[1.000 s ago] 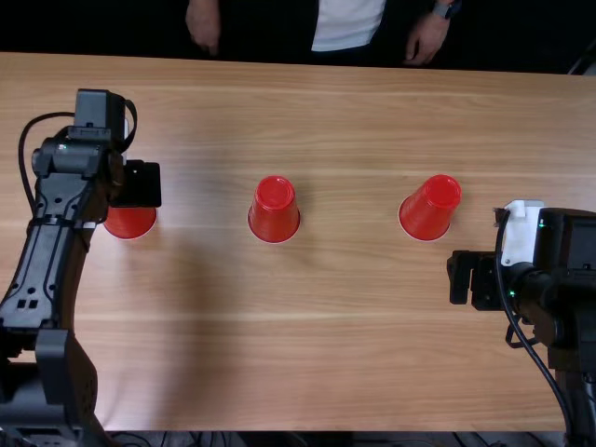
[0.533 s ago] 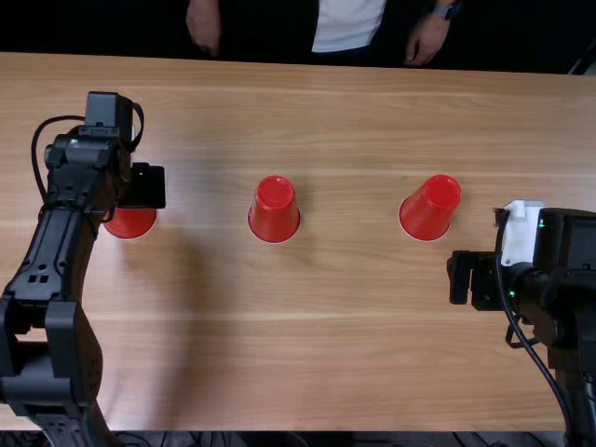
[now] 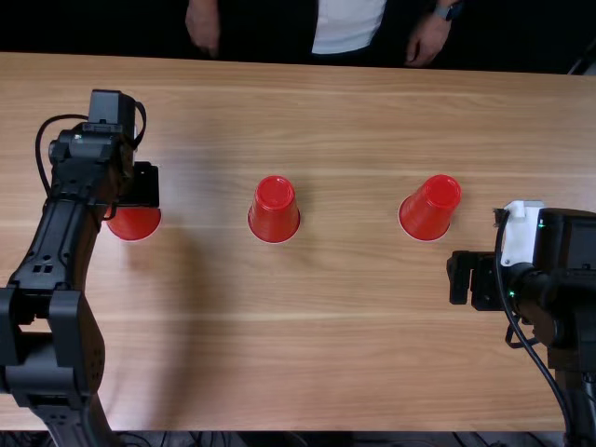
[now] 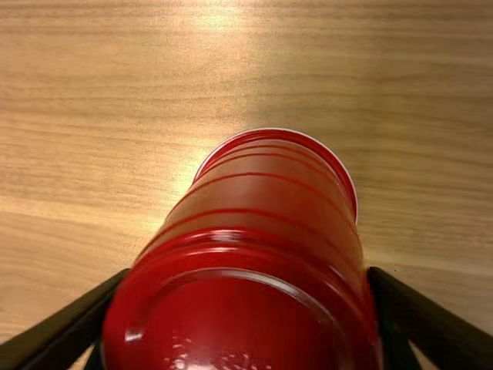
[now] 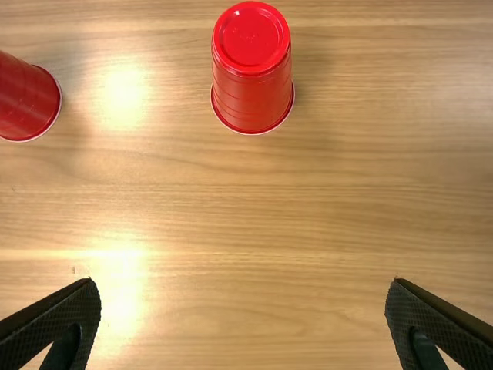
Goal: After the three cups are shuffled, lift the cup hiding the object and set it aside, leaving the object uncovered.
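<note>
Hidden parts: in the top view, the left pincer (image 3: 140,186) is covering the far part of the left cup (image 3: 136,223), so you are seeing just its near rim. In the right wrist view, the picture's edge is cutting off the middle cup (image 5: 23,96).
Cup contents: the walls are concealing whatever is lying beneath each cup, so you cannot tell which one is covering the object.
Left pincer state: the left pincer (image 4: 246,281) is clamping the left cup (image 4: 262,254), with one of its fingers (image 4: 65,331) pressing on each side near the closed base.
Left cup contact: you cannot tell whether its rim is resting on the tabletop (image 3: 354,121) or clearing it.
Left cup position: it is sitting at the left end of the row, well apart from the middle cup (image 3: 274,210).
Cup orientation: the middle cup and the right cup (image 3: 430,208) are standing inverted, with closed bases pointing up, rims lying on the tabletop and long axes running vertical.
Right pincer state: the right pincer (image 5: 240,289) is gaping wide and holding nothing.
Right pincer position: the right pincer (image 3: 461,277) is hovering over the tabletop near the right cup (image 5: 253,65), on the cup's near side and apart from it.
</note>
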